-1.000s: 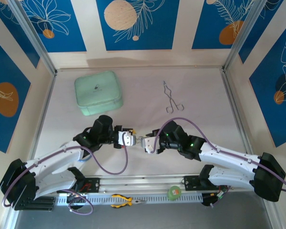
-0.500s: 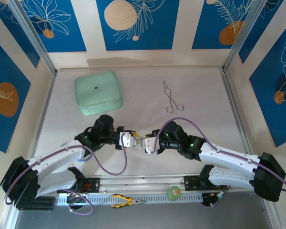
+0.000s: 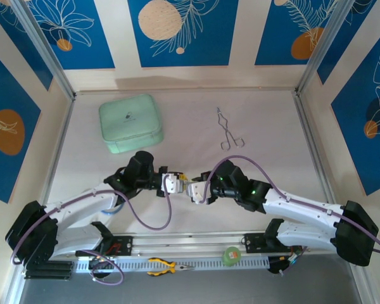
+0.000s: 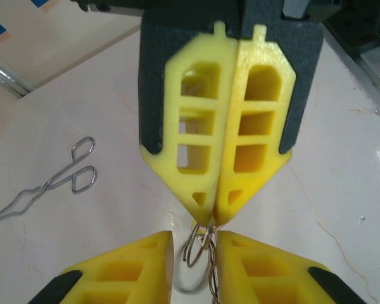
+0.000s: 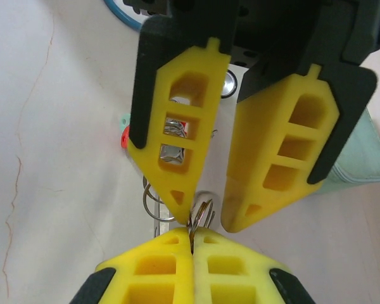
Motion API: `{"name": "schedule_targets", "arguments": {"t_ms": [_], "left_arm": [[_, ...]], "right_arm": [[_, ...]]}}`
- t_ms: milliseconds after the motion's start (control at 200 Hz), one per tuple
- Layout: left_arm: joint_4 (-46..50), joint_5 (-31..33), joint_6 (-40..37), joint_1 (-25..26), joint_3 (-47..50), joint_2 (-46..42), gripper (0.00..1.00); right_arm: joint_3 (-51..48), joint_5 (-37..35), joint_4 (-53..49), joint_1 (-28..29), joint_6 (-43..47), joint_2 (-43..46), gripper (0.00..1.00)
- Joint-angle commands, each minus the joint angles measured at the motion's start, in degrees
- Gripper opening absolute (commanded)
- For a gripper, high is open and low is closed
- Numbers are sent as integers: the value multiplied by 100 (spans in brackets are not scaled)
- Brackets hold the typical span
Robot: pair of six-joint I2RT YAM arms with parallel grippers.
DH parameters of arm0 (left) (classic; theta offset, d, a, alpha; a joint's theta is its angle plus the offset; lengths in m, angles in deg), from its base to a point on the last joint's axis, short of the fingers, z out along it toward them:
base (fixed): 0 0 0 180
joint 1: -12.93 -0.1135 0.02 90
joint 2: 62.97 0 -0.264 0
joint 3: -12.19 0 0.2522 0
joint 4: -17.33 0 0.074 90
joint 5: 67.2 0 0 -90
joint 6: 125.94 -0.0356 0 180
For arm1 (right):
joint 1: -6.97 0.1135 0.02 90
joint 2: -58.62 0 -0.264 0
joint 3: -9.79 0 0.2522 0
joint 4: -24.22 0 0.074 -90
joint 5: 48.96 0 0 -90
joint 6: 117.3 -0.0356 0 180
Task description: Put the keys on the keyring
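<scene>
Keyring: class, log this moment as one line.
right fingers: shut on keyring | left fingers: open around keyring | tongs: idle on table

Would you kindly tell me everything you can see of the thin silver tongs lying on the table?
The tongs are a thin, scissor-like tool of bright silver wire: two small finger loops at the near end, slim legs running close together to the far tip. They lie flat on the pale table, beyond the right gripper and to the right of the mint case, touching nothing else.
</scene>
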Motion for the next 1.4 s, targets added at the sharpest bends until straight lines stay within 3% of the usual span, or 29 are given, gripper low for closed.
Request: {"name": "schedule_targets", "arguments": {"t_ms": [0, 255, 315, 410, 600, 800, 930, 1105, 1275, 1395], "left_arm": [[-235, -279, 87, 28, -187, 5, 19], [134, -320, -57, 28, -294, -8, 0], [202, -314, -27, 24, -315, -41, 0], [587, -48, 151, 26, -427, -151, 0], [1909, 1427, 1329, 35, -1088, -431, 0], [3597, 3624, 3556, 200, -2442, -122, 0], [5287, 4377, 5112, 240, -3676, 667, 0], [6940, 4508, 7027, 241, -5105, 1786, 0], [7081, 3625, 9220, 200, -5530, 2199, 0], [7549, 3103, 10461, 69, -5784, 2332, 0]], "right_arm": [[96, 181, 232, 39, -65, -44, 0], [151, 171, 181, 38, -63, -83, 0], [191, 52, 141, 18, -151, -89, 0], [273, 26, -158, -228, -576, 83, 36], [331, 575, -578, -1101, -1629, 786, 41], [581, 1232, -742, -1249, -2401, 730, 39], [638, 1492, -591, -993, -2751, 546, 37], [595, 1595, -372, -753, -2891, 337, 35], [597, 1957, -156, -191, -2970, 22, 35], [444, 1425, 447, 63, -3474, -90, 35]]}}
